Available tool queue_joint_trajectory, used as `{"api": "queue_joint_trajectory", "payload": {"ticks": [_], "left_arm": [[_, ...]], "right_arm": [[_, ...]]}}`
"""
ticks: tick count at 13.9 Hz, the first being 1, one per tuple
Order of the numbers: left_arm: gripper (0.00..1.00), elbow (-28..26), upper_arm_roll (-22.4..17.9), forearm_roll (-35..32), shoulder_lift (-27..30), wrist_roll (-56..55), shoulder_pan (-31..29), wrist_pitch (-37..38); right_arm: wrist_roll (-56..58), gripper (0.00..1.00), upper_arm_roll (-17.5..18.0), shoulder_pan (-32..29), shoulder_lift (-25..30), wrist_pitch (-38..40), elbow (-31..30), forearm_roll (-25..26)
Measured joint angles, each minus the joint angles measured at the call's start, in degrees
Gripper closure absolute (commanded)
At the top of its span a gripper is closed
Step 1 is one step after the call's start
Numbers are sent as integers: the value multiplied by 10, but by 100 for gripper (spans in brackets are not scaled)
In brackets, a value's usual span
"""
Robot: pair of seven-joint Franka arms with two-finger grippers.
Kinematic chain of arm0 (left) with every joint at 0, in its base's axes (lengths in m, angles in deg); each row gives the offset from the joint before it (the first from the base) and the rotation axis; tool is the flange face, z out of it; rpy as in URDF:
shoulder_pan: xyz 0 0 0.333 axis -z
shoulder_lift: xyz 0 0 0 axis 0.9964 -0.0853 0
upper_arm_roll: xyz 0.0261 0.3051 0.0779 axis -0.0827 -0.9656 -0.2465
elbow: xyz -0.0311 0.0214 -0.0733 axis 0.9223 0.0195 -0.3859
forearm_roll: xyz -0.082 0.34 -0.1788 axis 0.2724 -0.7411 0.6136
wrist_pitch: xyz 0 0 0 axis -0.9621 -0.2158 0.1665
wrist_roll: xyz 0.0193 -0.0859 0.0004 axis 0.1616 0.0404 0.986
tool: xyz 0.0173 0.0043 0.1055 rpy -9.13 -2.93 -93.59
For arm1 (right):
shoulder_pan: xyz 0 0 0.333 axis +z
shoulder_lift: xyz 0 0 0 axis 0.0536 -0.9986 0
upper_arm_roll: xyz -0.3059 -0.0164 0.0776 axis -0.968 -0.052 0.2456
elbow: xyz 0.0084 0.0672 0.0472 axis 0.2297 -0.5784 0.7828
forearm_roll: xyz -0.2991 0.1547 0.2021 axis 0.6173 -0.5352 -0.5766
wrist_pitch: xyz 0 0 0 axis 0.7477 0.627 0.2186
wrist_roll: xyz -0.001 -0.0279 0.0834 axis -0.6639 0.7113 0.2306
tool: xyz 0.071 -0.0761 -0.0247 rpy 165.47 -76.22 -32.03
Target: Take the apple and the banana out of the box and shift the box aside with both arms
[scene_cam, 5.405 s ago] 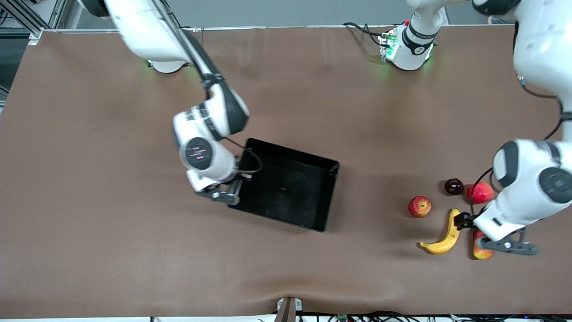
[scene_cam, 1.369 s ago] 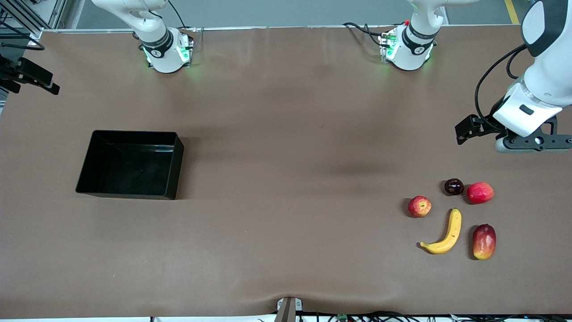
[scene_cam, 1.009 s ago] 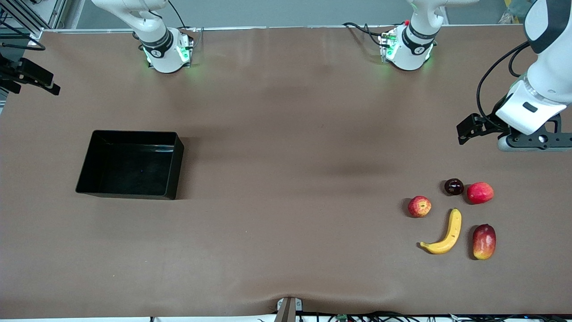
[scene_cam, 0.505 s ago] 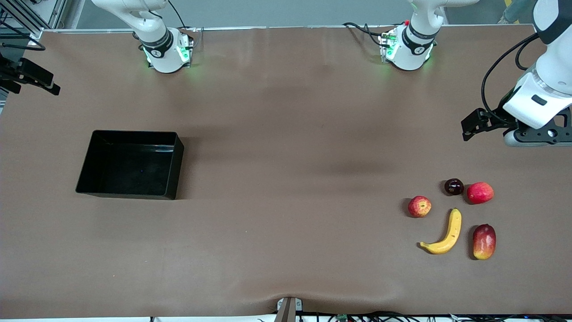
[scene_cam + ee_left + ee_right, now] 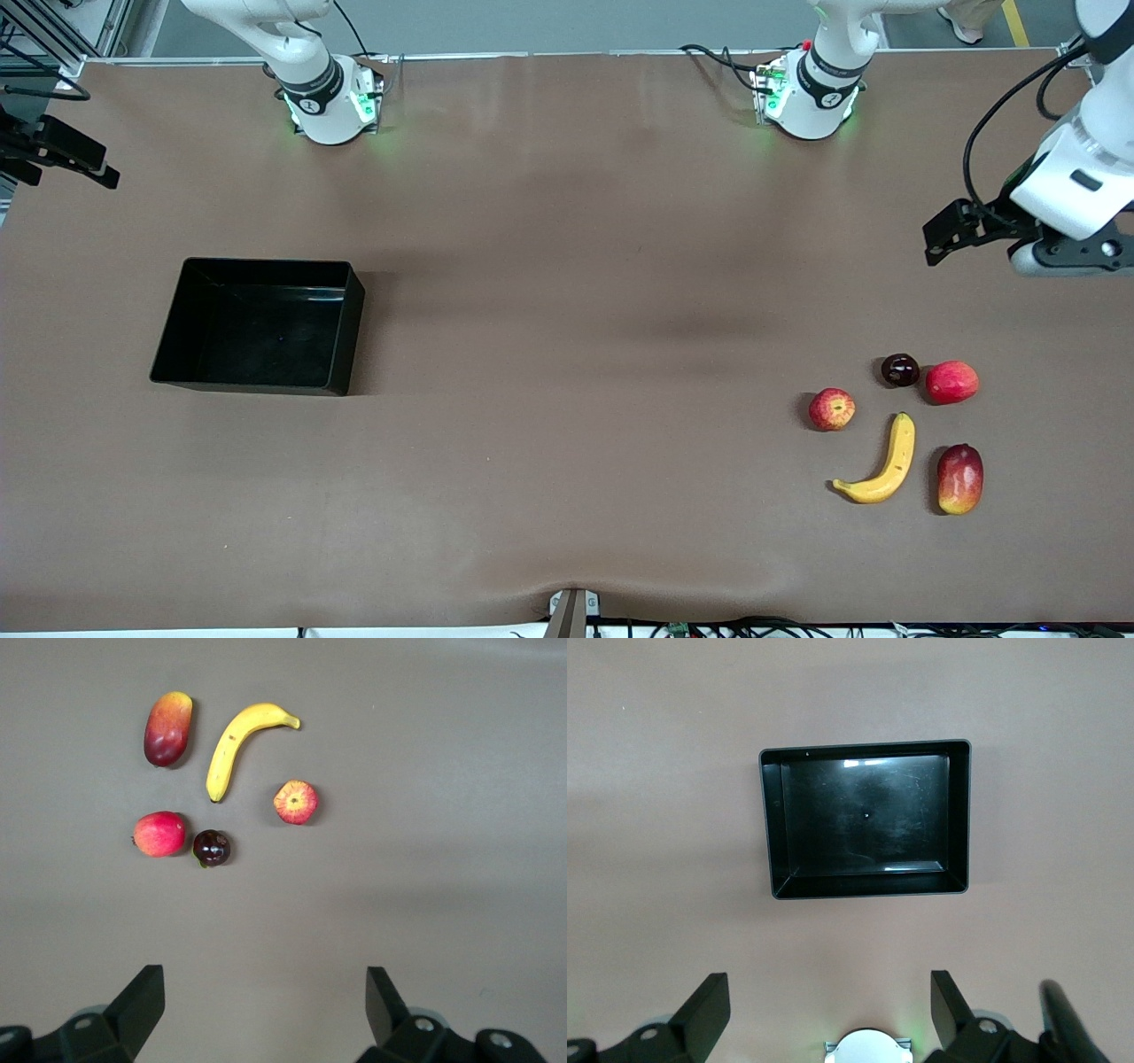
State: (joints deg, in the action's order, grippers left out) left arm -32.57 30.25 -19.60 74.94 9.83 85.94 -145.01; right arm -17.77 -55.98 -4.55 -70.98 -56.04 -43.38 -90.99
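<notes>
So the glossy black rectangular plastic box (image 5: 259, 325) sits empty at the right arm's end of the table, nothing in it at all; the right wrist view looks straight down into it (image 5: 866, 819) and there's just a bare shiny floor. Compared with a few seconds ago it's been dragged well away from mid-table, and it hasn't budged over the last second or so.

The small red-and-yellow streaked apple (image 5: 832, 409) and the curved yellow banana (image 5: 881, 464) lie on the table at the left arm's end, near each other but apart, the banana nearer the front camera. Around them: a dark cherry-like fruit (image 5: 900, 369), a plain pinkish-red round fruit (image 5: 951, 382) and an elongated red-yellow mango-like fruit (image 5: 959, 478).

The left gripper (image 5: 261, 1005) has been lifting away from the fruit, jaws wide open, holding nothing. The right gripper (image 5: 828, 1005) hangs high over the box, also open and empty.

Looks to me like the job's basically done, arms just retreating.
</notes>
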Motion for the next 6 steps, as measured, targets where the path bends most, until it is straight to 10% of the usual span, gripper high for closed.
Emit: {"api": "queue_joint_trajectory", "payload": {"ticks": [6], "left_arm": [[0,11,3,0,3,0,0,25]], "right_arm": [[0,0,0,0,0,0,-1,0]]}}
